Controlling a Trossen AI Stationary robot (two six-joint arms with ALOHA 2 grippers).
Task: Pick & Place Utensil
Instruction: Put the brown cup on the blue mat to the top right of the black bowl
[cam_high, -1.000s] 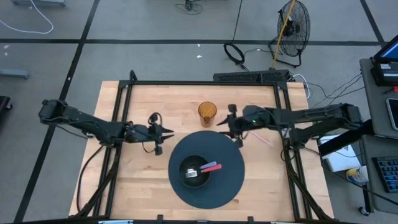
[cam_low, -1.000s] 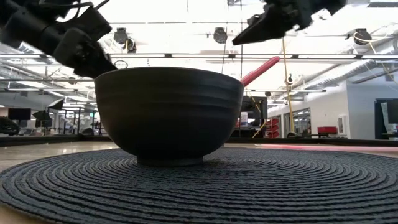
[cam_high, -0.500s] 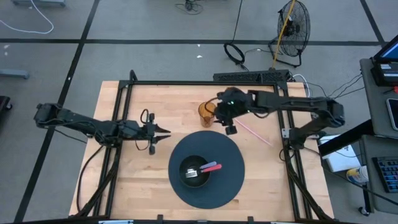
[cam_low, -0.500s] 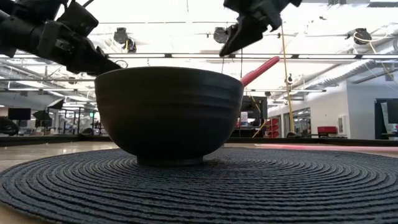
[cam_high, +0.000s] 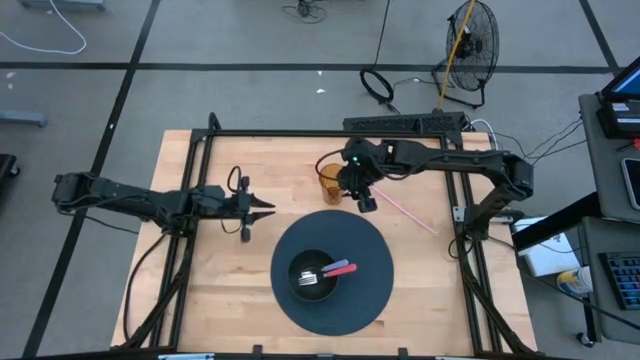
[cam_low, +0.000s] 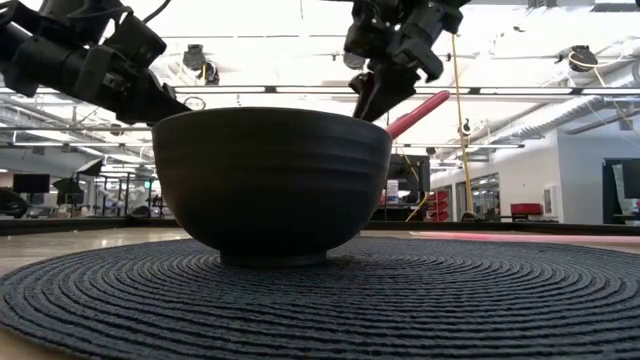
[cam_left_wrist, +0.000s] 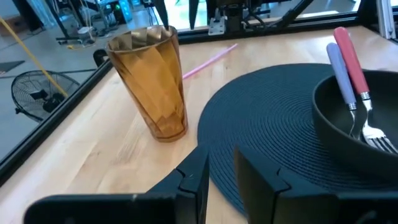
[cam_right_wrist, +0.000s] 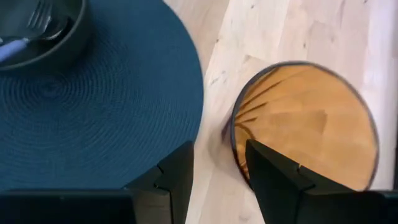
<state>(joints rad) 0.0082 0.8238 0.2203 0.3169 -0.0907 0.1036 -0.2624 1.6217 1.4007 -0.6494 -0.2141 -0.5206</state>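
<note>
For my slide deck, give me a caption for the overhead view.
Right gripper hovers beside amber cup; left gripper waits left of the bowl.

Wood table: round mat, amber cup, pink straw.

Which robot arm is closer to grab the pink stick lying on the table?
Probably the right. Its claw hangs by the amber cup, with the pink stick just beside it. The left claw waits on the far side of the dark mat.
</note>
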